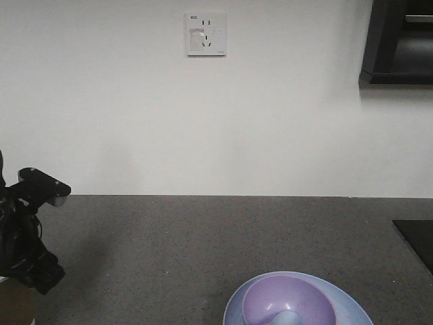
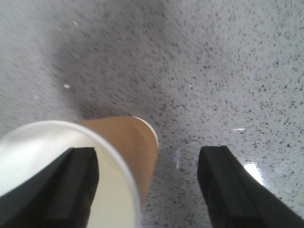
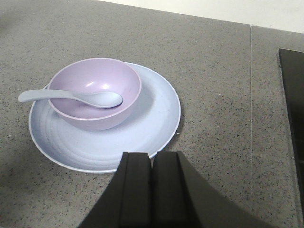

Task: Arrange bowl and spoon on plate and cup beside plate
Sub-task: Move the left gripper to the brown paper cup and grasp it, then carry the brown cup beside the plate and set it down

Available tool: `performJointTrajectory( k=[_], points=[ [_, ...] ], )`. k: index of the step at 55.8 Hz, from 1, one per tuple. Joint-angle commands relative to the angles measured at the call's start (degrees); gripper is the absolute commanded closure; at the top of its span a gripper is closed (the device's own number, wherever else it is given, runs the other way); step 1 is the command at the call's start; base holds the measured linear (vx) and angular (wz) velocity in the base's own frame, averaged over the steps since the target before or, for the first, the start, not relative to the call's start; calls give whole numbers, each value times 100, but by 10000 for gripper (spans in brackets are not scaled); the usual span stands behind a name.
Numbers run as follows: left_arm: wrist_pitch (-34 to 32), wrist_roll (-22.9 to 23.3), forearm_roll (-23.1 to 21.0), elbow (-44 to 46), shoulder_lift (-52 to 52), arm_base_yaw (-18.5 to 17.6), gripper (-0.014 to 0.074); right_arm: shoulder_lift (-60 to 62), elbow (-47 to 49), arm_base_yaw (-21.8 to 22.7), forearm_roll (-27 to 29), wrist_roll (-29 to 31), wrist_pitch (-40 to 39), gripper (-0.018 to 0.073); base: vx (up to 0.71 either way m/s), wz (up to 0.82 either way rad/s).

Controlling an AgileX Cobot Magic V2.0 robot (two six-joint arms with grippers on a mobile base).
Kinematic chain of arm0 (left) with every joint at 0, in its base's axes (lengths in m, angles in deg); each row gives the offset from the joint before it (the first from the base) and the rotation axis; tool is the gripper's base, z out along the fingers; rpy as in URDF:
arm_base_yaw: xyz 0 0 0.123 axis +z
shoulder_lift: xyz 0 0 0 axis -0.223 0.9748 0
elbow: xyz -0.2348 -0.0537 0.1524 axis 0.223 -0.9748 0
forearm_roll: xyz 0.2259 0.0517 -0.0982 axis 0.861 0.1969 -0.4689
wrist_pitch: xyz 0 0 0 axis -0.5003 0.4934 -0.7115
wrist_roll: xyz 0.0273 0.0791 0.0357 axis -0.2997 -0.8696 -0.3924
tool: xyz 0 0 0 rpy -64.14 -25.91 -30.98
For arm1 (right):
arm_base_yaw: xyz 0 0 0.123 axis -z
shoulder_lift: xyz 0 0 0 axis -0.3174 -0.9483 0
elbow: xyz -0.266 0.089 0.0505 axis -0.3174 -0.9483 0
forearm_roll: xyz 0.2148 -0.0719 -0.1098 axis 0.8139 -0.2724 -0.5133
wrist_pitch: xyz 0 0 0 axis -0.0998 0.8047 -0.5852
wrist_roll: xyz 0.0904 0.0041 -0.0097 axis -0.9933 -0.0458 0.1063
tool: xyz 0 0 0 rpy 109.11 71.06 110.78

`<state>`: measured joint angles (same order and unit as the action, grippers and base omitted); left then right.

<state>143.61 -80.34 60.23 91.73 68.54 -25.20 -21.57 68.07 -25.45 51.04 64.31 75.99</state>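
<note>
White wall (image 1: 101, 101) is backing a speckled grey countertop (image 1: 203, 237); socket plate (image 1: 206, 33) is sitting high; dark cabinet (image 1: 399, 40) is hanging top right.

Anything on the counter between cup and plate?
No. The front-facing view shows only bare grey countertop between the cup and the plate.

The plate (image 3: 152, 114) is set on the surface (image 3: 213, 71). The bowl (image 3: 95, 76) is placed on its upper left part, and the spoon (image 3: 71, 96) is laid in the bowl, handle over the left rim. The cup (image 2: 128, 142) is seen at the lower left of the left wrist view.
</note>
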Motion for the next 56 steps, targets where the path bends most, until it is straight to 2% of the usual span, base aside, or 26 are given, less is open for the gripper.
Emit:
performJointTrajectory(
  k=[1, 4, 7, 11, 15, 21, 25, 30, 48, 56],
  points=[
    [-161, 145, -9, 69, -140, 13, 63, -36, 151, -3, -20, -1, -434, 568, 0, 0],
    [-130, 144, -9, 34, -94, 13, 111, -36, 151, -3, -20, -1, -434, 568, 0, 0],
    [-62, 214, -9, 34, -58, 13, 197, -36, 151, -3, -20, -1, -434, 568, 0, 0],
    [-89, 239, -9, 34, -58, 13, 385, -36, 151, -3, -20, -1, -434, 568, 0, 0],
    [-131, 219, 3, 55, -67, 13, 610, -36, 151, -3, -20, -1, -438, 568, 0, 0],
    [-235, 80, -15, 56, -164, -50, 605, -36, 151, -3, -20, -6, -438, 568, 0, 0],
    [-258, -39, -15, 67, -242, -214, 604, -36, 151, -3, -20, -6, -438, 568, 0, 0],
    [-223, -190, -21, 203, -309, -531, 604, -36, 151, -3, -20, -6, -452, 568, 0, 0],
    [-323, -339, -32, 1317, -206, -2016, 604, -36, 151, -3, -20, -6, -452, 568, 0, 0],
    [-224, -562, -413, 1758, 111, -2442, 604, -36, 151, -3, -25, -6, -429, 568, 0, 0]
  ],
)
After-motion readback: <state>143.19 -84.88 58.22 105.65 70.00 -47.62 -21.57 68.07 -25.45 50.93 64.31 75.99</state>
